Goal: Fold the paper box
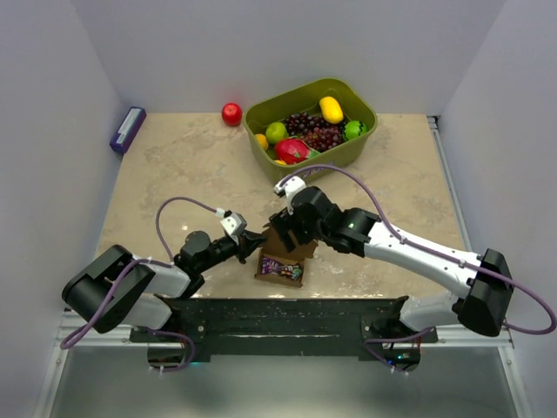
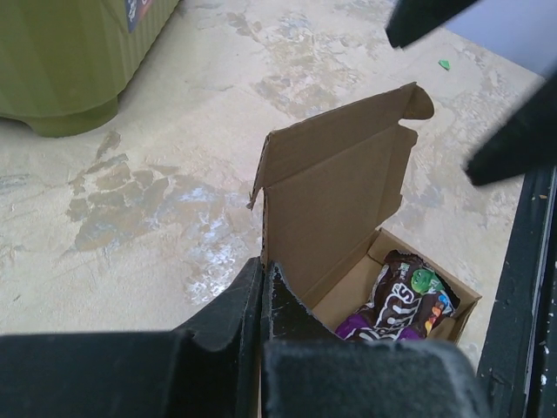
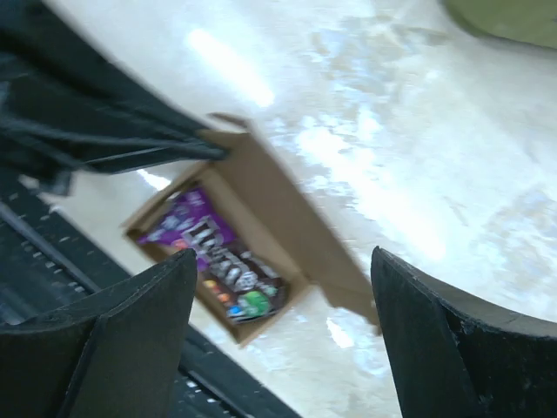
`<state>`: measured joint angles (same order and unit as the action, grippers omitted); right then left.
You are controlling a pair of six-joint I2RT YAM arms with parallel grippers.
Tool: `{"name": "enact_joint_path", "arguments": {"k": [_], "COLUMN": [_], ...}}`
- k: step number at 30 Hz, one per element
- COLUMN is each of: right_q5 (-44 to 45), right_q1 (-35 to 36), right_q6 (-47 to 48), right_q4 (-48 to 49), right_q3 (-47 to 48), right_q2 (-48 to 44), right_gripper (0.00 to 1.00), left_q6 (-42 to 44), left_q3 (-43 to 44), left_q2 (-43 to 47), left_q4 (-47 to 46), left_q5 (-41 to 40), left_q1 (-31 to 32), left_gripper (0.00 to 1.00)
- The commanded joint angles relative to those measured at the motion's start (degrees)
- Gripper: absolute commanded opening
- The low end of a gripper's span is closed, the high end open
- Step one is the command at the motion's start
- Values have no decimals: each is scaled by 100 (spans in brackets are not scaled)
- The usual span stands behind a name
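Note:
The paper box [image 1: 280, 259] is brown cardboard and lies open near the table's front edge. Its lid [image 2: 335, 196] stands upright, and a dark candy bag [image 2: 405, 300] lies inside. My left gripper [image 2: 263, 272] is shut on the left edge of the box's lid, with a sliver of cardboard pinched between its fingers. The right gripper [image 3: 283, 261] hangs open just above the box [image 3: 261, 209], fingers wide apart and touching nothing. The top view shows it [image 1: 285, 228] over the lid's far side, close to my left gripper [image 1: 253, 242].
An olive-green bin [image 1: 359, 139] full of fruit stands at the back. A red apple [image 1: 231, 114] sits left of it and a small purple box [image 1: 127, 129] lies at the far left edge. The black base rail [image 1: 287, 313] runs right in front of the paper box.

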<state>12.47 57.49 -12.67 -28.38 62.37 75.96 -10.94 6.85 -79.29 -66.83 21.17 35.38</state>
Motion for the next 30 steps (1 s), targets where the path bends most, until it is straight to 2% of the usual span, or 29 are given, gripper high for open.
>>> {"name": "enact_joint_path", "arguments": {"k": [1, 7, 13, 14, 16, 19, 20, 21, 22, 23, 24, 25, 27, 30], "right_q5": [19, -183, -807, -912, -992, -1133, -1150, -1133, -1107, -1072, -1002, -905, -765, -501], "right_q1": [-291, -441, -617, -625, -643, -634, -634, -634, -634, -634, -634, -634, -634, -634], "right_q6": [675, 1519, 1960, 1987, 2066, 2145, 2172, 2207, 2277, 2330, 2347, 2417, 2470, 2567], "right_q4": [95, 333, 281, 272, 193, -9, -62, -175, -264, -360, -492, -536, -668, -826], "right_q3": [-49, -67, 109, 135, 188, 354, 416, 460, 521, 635, 680, 715, 812, 970], "right_q2": [-187, 6, 401, 445, 612, 858, 920, 964, 1086, 1139, 1192, 1254, 1298, 1368], "right_gripper": [83, 82, 72, 66, 59, 39, 27, 21, 15, 5, 1, 0, 0, 0], "left_q6": [74, 109, 110, 110, 101, 92, 75, 66, 13, -22, -48, -110, -128, -137], "left_q3": [-17, 70, 106, 123, 176, 194, 211, 229, 281, 308, 334, 369, 378, 370], "left_q2": [18, 10, 18, 18, 27, 36, 45, 45, 54, 80, 115, 141, 290, 545], "left_q4": [-445, -253, -226, -173, -103, -85, -67, -41, 29, 82, 143, 239, 328, 583], "left_q5": [133, 308, 379, 423, 511, 528, 546, 572, 616, 625, 617, 556, 442, 222], "left_q1": [22, 22, 13, 22, 22, 13, 22, 13, 13, 13, 13, 22, 13, -4], "left_gripper": [0, 0, 0, 0, 0, 0, 2, 7, 22, 31, 40, 53, 61, 67]}}
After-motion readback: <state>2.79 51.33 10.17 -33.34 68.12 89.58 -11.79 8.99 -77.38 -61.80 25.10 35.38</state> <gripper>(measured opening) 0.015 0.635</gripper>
